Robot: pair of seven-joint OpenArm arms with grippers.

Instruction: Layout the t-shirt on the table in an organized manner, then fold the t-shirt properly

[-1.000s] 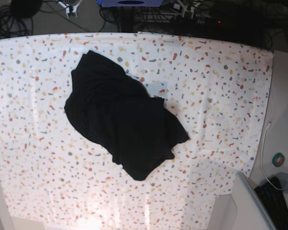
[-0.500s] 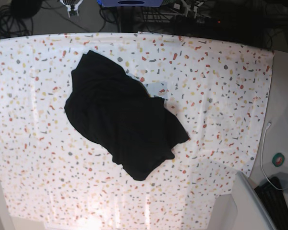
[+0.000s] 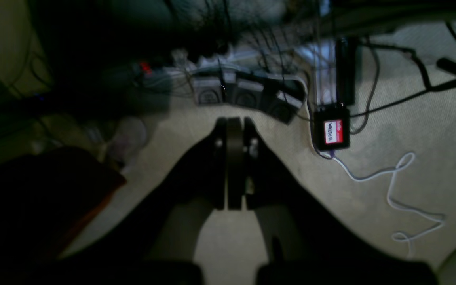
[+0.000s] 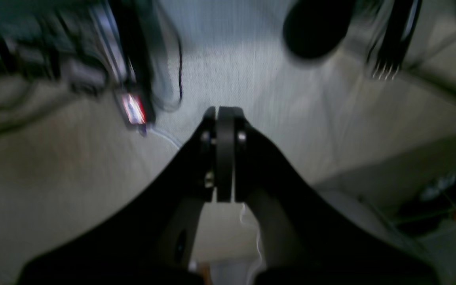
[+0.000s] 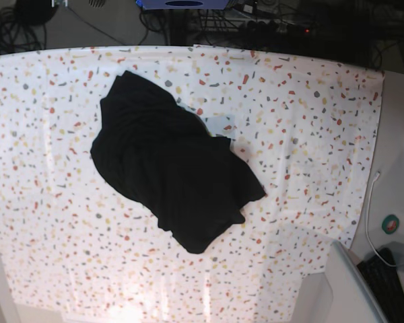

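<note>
The black t-shirt lies crumpled in a heap on the middle of the speckled table, running from back left to front right. Only the tip of one gripper shows in the base view, at the top left edge. In the left wrist view my left gripper is shut and empty, off the table, over a carpeted floor. In the right wrist view, which is blurred, my right gripper is shut and empty, also over the floor. The shirt and table show in neither wrist view.
A plain grey surface borders the table on the right, with a white cable, a teal round thing and a black keyboard. Cables and power bricks lie on the floor behind the table.
The shirt has not moved. The small white arm parts at the top edge of the base view have shifted left and mostly out of the frame.
</note>
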